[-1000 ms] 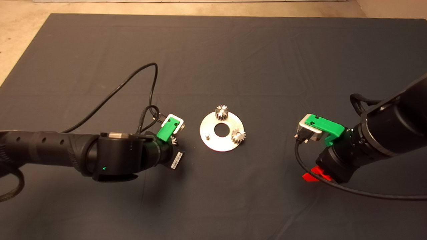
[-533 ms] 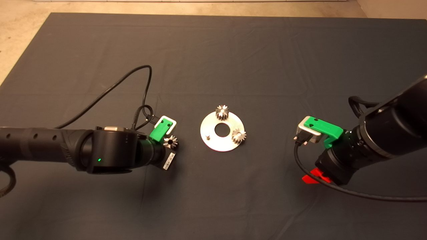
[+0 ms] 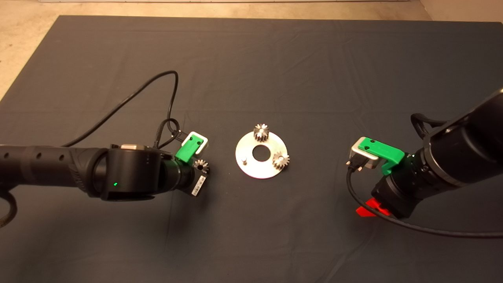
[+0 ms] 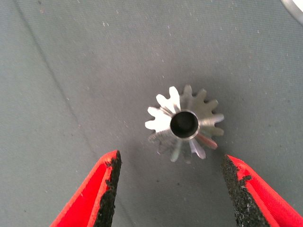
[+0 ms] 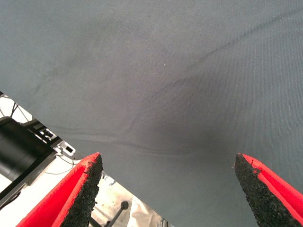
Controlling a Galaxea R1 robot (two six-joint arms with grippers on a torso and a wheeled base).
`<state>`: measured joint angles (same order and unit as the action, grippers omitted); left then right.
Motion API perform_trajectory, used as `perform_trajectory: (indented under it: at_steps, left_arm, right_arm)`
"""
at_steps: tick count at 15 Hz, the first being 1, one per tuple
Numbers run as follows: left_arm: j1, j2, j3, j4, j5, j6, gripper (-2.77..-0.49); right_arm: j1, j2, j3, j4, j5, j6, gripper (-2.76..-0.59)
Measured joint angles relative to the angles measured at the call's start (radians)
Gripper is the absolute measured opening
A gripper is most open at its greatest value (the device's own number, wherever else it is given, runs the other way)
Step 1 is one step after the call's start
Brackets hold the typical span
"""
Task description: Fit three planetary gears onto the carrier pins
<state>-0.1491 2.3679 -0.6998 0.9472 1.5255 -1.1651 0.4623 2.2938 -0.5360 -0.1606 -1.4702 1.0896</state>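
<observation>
A flat silver disc (image 3: 253, 168) with a large centre hole lies mid-mat. Two planetary gears sit on its carrier pins, one at the far edge (image 3: 261, 132) and one at the right (image 3: 281, 160). A bare pin (image 3: 244, 160) stands at its left. A third gear (image 3: 201, 166) (image 4: 183, 124) lies flat on the mat left of the disc. My left gripper (image 4: 168, 182) hovers right over that gear, fingers open and apart from it. My right gripper (image 5: 168, 189) is open over bare mat at the right, its red fingers (image 3: 371, 207) showing under the wrist.
A black cable (image 3: 129, 100) loops over the mat behind the left arm. Another cable (image 3: 412, 226) trails from the right wrist. The mat's edge and pale floor (image 3: 23, 35) lie at the far left and back.
The left arm has drawn back leftward a little, uncovering the loose gear that its wrist mostly hid a second ago. The gear and the right arm have stayed put.
</observation>
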Motion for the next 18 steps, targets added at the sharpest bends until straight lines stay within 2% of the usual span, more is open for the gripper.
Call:
perform_trajectory:
  at_steps: [9, 14, 18]
  left_arm:
    - [0.000, 0.005, -0.025, 0.004, 0.001, 0.000, -1.79]
    - [0.000, 0.019, -0.041, 0.016, 0.000, 0.000, -1.79]
    - [0.002, 0.040, -0.054, 0.037, 0.000, 0.000, -1.79]
  right_arm:
    - [0.000, 0.000, 0.000, 0.000, 0.000, 0.000, -1.31]
    - [0.000, 0.000, 0.000, 0.000, 0.000, 0.000, -1.31]
    - [0.000, 0.000, 0.000, 0.000, 0.000, 0.001, -1.31]
